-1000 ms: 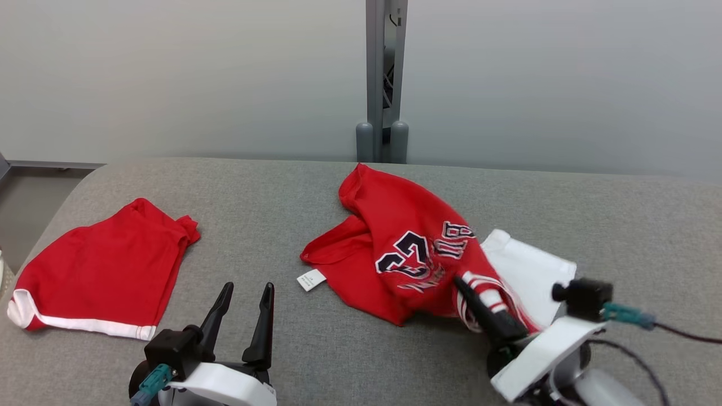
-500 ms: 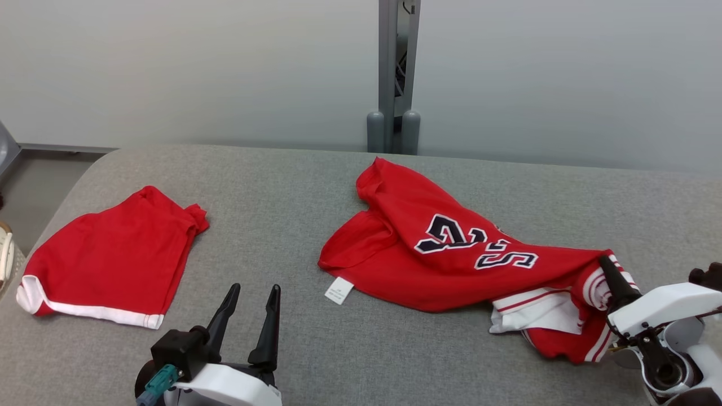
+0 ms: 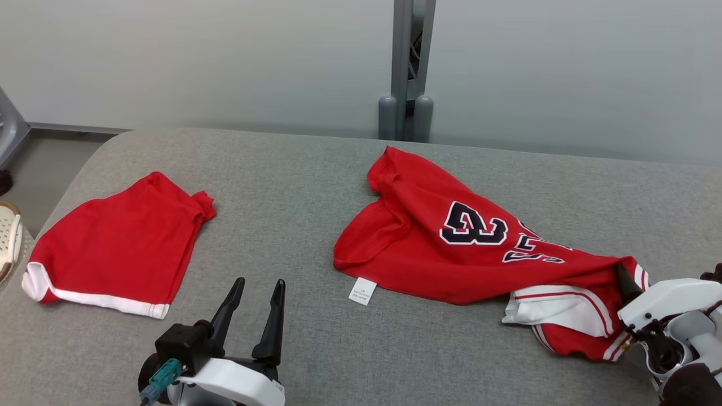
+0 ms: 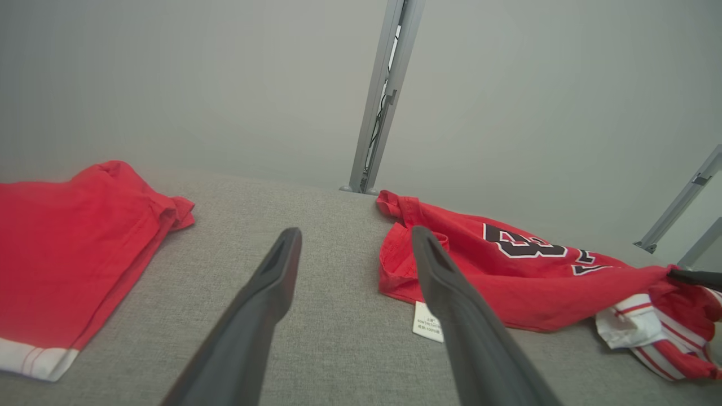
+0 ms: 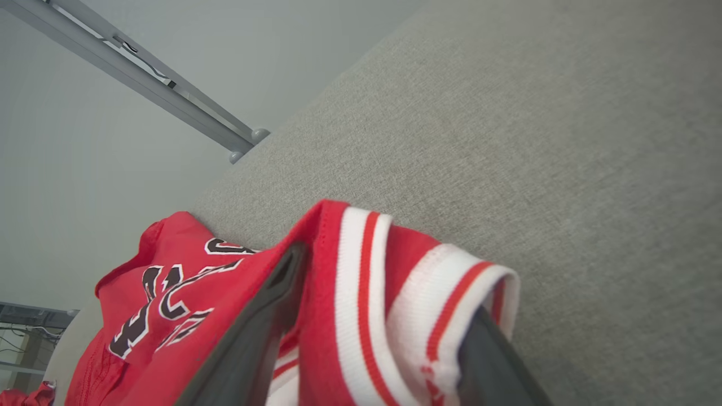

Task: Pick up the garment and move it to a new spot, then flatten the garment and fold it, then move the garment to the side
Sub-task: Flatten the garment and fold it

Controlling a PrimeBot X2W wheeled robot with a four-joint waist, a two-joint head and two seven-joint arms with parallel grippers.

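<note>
Clearly the right hand (image 3: pixel 625 281) has let go of the jersey's striped trim, likely after dragging it; the cloth lies stretched across the worktop's (image 3: pixel 282 169) right half. The left hand (image 3: pixel 259 283) waits open and empty between jersey and shorts (image 3: pixel 113 242), free for flattening.

Looks like a robotics lab or test bay. Plain pale partition wall (image 3: pixel 197 62) across the back; bare metal upright (image 3: pixel 401 56) with cables in its channel (grey capped feet at base). Wide grey fabric-covered bench (image 3: pixel 293 169), rounded corner.
</note>
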